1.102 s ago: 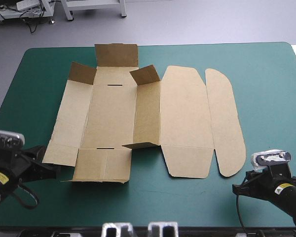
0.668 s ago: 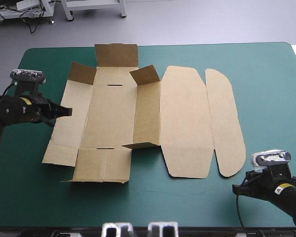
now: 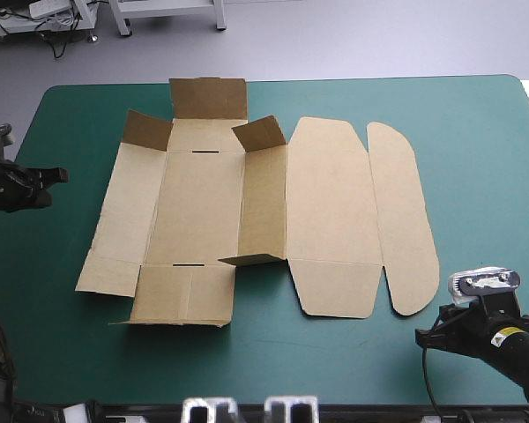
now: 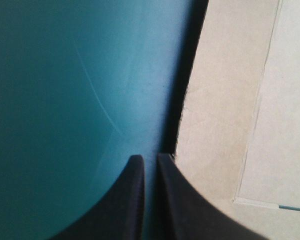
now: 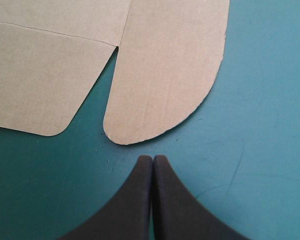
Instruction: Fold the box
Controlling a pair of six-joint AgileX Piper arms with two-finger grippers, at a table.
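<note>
While the box [image 3: 203, 211] lies spread, my left gripper [image 4: 146, 158] is slightly open beside it. My right gripper [image 5: 153, 158] is closed.

you have a table [image 3: 476, 115] under a teal-green cover, its far corners rounded. lying on the table is the box [image 3: 194, 211], a cut sheet of brown board, mostly flat and closer to the table's left edge than to its right. toward the table's far edge an end flap [image 3: 208, 97] and two small corner flaps stand raised. a long wall panel [image 3: 263, 203] is tilted up mid-sheet. the lid [image 3: 331, 211] and its rounded tuck flap [image 3: 401, 220] lie flat toward the table's right edge. bare cover shows on every side of the board.
</note>
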